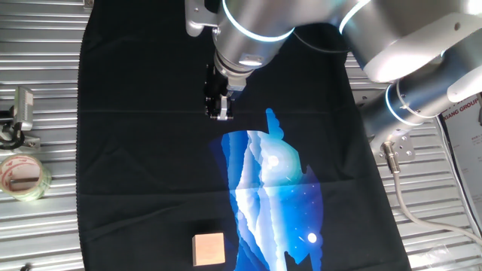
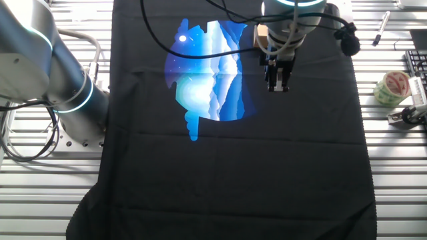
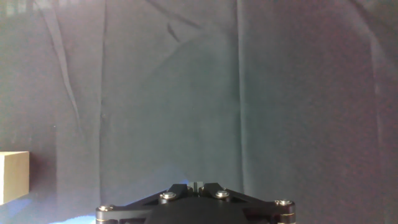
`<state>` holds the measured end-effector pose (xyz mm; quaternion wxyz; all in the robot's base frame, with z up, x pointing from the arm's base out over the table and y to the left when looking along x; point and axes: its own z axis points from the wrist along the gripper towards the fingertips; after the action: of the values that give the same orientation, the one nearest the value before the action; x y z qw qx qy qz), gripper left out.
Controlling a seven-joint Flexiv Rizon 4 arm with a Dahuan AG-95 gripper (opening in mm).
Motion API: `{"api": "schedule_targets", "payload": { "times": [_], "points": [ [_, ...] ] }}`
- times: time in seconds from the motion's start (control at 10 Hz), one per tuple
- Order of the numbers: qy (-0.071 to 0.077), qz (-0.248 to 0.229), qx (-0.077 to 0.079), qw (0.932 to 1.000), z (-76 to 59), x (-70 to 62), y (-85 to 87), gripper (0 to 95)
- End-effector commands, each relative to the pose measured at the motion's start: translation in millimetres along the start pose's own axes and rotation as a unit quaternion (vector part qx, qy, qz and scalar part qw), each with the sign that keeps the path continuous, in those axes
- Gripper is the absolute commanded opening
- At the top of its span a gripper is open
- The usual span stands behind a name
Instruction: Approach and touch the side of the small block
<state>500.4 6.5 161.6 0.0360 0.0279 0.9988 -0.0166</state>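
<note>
The small block (image 1: 208, 249) is a pale tan cube lying on the black cloth near the front edge, left of the blue picture. In the hand view only its right part shows, at the left edge (image 3: 13, 176). In the other fixed view a tan patch of it (image 2: 260, 40) shows behind the hand. My gripper (image 1: 219, 113) hangs over the cloth well away from the block, pointing down, fingers together and empty. It also shows in the other fixed view (image 2: 277, 85) and in the hand view (image 3: 196, 185).
The black cloth (image 1: 135, 150) carries a blue printed picture (image 1: 271, 188). A roll of clear tape (image 1: 22, 177) and a metal clip (image 1: 22, 109) lie on the slatted table beside the cloth; both also show in the other fixed view, the tape (image 2: 392, 87) and the clip (image 2: 410, 110).
</note>
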Motion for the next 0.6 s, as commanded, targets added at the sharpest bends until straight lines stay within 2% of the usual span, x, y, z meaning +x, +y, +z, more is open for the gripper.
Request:
{"api": "schedule_targets", "payload": {
  "times": [0.1,0.6],
  "points": [
    [-0.005,0.0,0.002,1.0,5.2,2.7,2.0,0.0],
    [-0.014,0.0,0.002,0.9999,14.8,7.9,1.7,0.0]
  ]
}}
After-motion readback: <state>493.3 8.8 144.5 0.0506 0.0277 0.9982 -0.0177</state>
